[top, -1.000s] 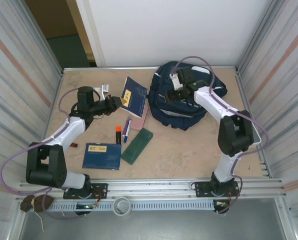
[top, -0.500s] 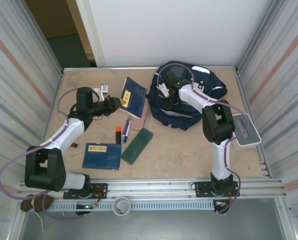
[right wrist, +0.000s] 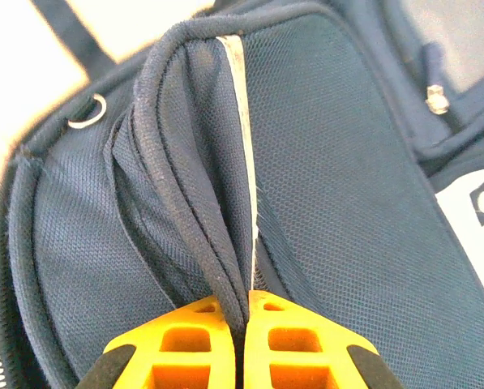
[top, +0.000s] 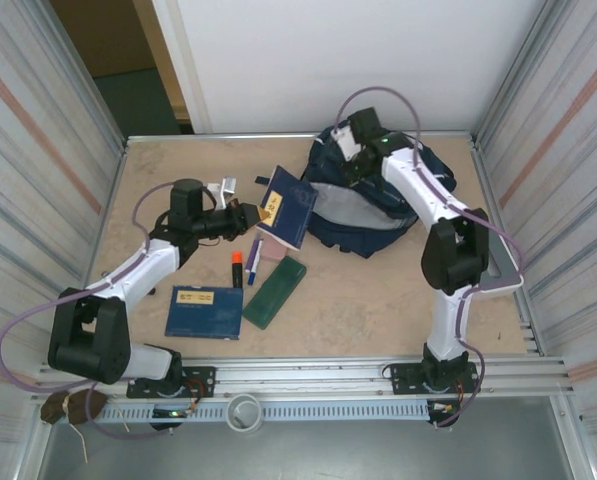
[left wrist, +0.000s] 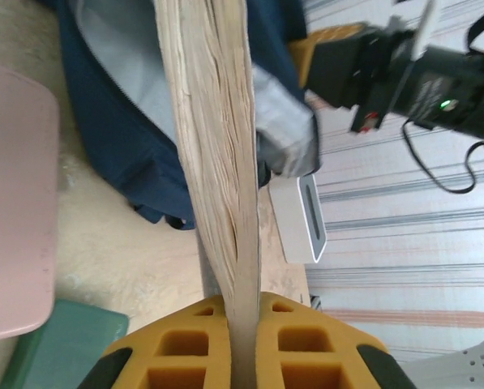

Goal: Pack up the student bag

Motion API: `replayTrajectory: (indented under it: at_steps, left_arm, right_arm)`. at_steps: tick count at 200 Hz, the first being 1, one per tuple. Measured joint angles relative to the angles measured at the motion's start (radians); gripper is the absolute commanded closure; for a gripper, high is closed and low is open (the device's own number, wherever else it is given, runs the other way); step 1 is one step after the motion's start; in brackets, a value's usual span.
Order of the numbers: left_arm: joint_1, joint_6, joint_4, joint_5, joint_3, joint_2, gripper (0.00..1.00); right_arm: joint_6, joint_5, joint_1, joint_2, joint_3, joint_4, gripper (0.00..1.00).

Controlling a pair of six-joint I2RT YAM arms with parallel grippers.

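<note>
Change: right gripper (right wrist: 243, 340) has shifted to the far rim of the student bag (top: 363, 238) and closed; the bag mouth now gapes, showing grey lining.
Right fingers: pressed together on a fold of navy mesh and piped edge, which runs up from between the pads.
Left gripper (left wrist: 243, 324): clamped on a blue-covered book (left wrist: 213, 146), page edge towards the camera.
Bag position: far right of the table (top: 378, 310), with the book's leading corner just beside the opening.

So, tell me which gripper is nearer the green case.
Left. The left gripper, clamping a book, is just past the green case; the right gripper pinches the student bag farther back.
</note>
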Motion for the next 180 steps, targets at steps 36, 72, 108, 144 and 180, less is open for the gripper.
replayTrajectory:
  at_steps: [36,72,108,144,180]
  left_arm:
    - [-0.075,-0.091,0.098,0.019,0.014,0.093,1.0]
    - [-0.12,-0.163,0.154,0.014,0.088,0.23,1.0]
    - [-0.156,-0.235,0.231,0.015,0.238,0.388,1.0]
    - [-0.196,-0.299,0.302,0.009,0.403,0.557,1.0]
    - [-0.235,-0.304,0.293,-0.044,0.58,0.723,1.0]
  right_arm:
    - [0.074,-0.092,-0.065,-0.042,0.082,-0.029,1.0]
    - [0.145,-0.193,-0.097,-0.042,0.097,-0.056,1.0]
    - [0.168,-0.254,-0.106,-0.042,0.106,-0.068,1.0]
    - [0.176,-0.298,-0.106,-0.039,0.121,-0.071,1.0]
    - [0.185,-0.349,-0.106,-0.029,0.129,-0.071,1.0]
